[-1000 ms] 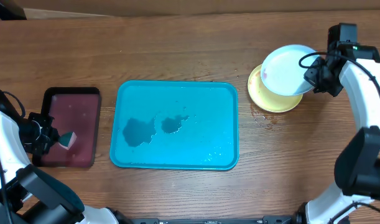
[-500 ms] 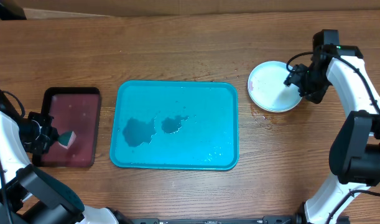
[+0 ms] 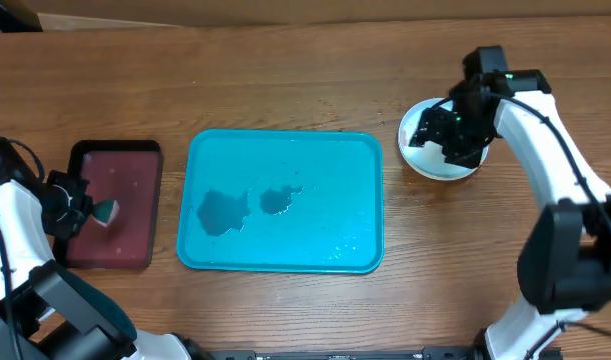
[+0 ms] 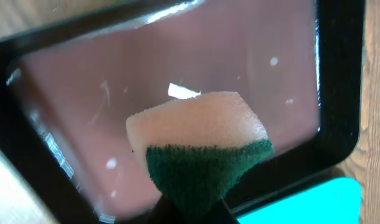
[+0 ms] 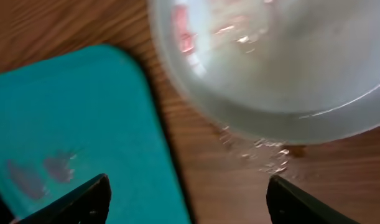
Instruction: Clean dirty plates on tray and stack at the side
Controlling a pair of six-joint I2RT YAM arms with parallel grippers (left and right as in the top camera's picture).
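Right tool (image 3: 440,135), spread over the plates (image 5: 289,68), is already well clear of the rims; left tool (image 3: 88,212) pinches the sponge (image 4: 199,137)

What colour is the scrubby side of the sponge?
Dark green; the sponge is otherwise pale peach. Clearest in the left wrist view.

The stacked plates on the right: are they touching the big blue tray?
Apart. The overhead view shows a strip of bare table between the plates and the tray's right rim; the right wrist view shows that gap too.
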